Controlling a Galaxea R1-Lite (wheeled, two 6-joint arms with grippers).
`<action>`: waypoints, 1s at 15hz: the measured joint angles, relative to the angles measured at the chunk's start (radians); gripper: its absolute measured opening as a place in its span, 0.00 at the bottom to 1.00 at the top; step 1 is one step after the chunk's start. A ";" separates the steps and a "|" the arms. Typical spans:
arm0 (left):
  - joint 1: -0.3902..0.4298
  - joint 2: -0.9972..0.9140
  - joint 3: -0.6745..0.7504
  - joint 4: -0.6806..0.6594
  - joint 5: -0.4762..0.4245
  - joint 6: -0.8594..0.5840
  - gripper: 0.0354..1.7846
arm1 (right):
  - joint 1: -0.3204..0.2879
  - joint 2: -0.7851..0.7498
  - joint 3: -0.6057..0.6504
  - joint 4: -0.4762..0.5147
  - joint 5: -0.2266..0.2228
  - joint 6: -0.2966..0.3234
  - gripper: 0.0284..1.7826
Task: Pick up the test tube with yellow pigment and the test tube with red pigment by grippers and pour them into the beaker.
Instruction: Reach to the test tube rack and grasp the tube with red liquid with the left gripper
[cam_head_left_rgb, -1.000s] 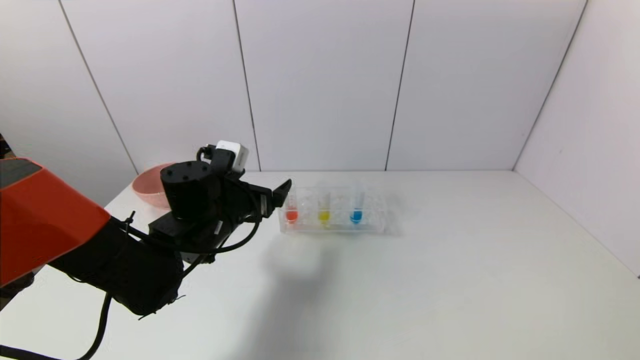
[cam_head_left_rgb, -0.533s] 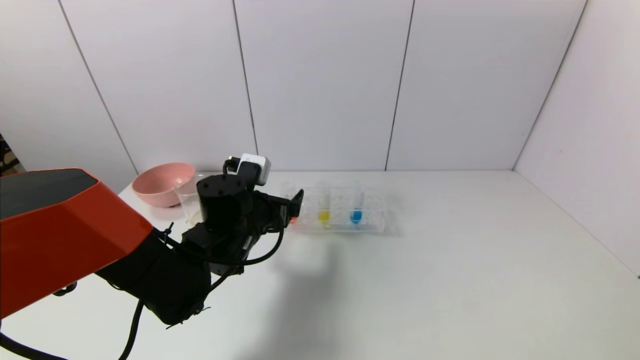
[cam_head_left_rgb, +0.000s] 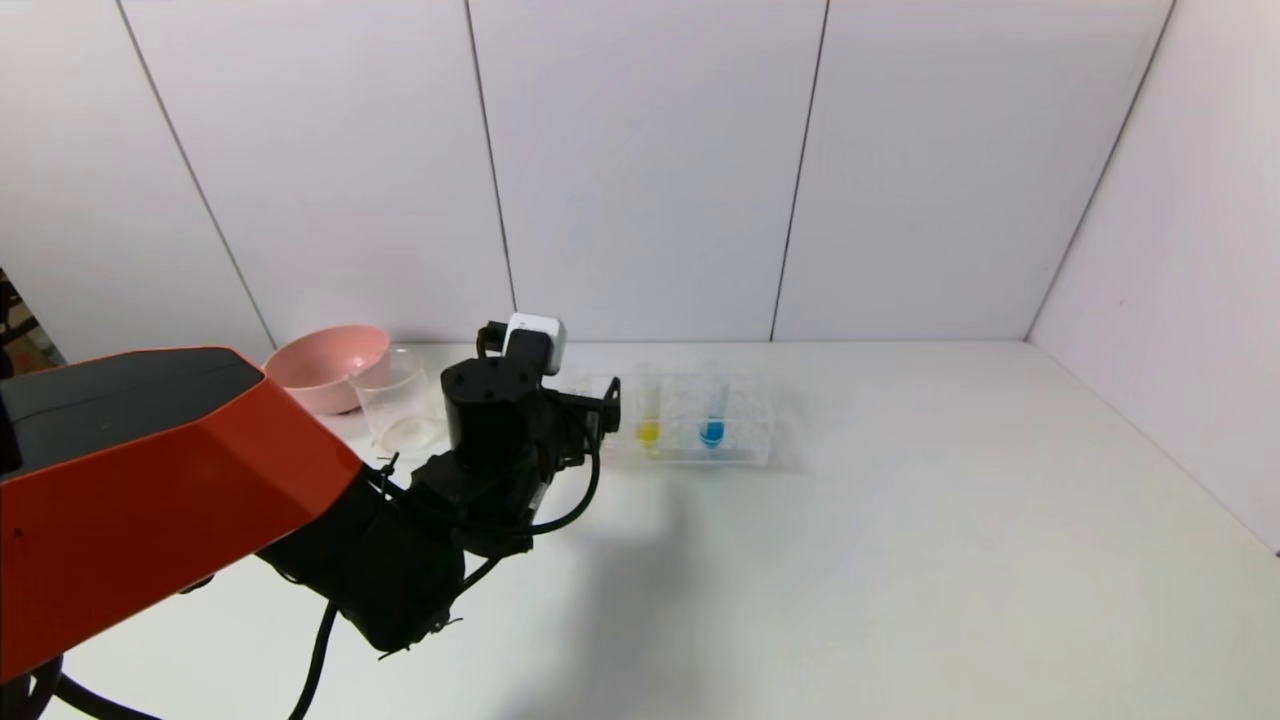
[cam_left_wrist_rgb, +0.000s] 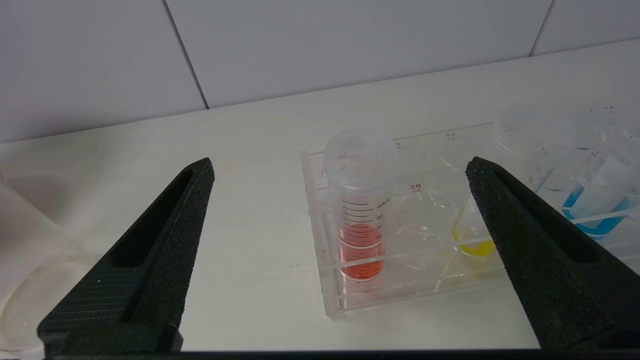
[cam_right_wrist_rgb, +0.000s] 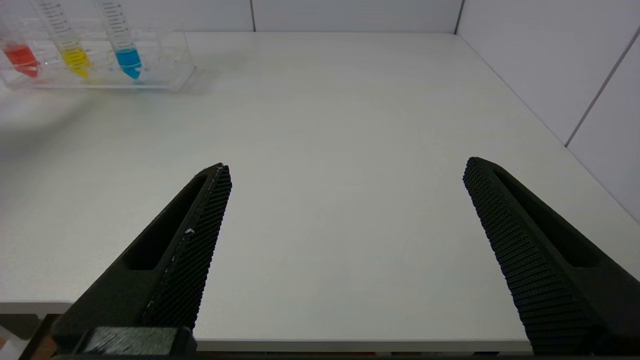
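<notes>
Spread wide, the left gripper's (cam_left_wrist_rgb: 340, 170) jaws are aimed at the test tube with red pigment (cam_left_wrist_rgb: 361, 205), racked beside the test tube with yellow pigment (cam_head_left_rgb: 648, 410) on the white table (cam_head_left_rgb: 900, 560); white wall panels (cam_head_left_rgb: 640, 160) are seen behind. The right gripper (cam_right_wrist_rgb: 345, 170) is held equally spread over bare tabletop.

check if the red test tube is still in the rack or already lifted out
In the rack. The red test tube stands upright in the end slot of the clear rack, and the left tool is open around it, not touching.
</notes>
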 joint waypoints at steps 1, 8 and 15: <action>-0.004 0.007 -0.008 0.000 0.011 -0.002 0.99 | 0.000 0.000 0.000 0.000 0.000 0.000 0.95; -0.008 0.046 -0.036 0.004 0.021 -0.032 0.99 | 0.000 0.000 0.000 0.000 0.000 0.000 0.95; -0.001 0.070 -0.054 0.007 0.020 -0.047 0.99 | 0.000 0.000 0.000 0.000 0.000 0.000 0.95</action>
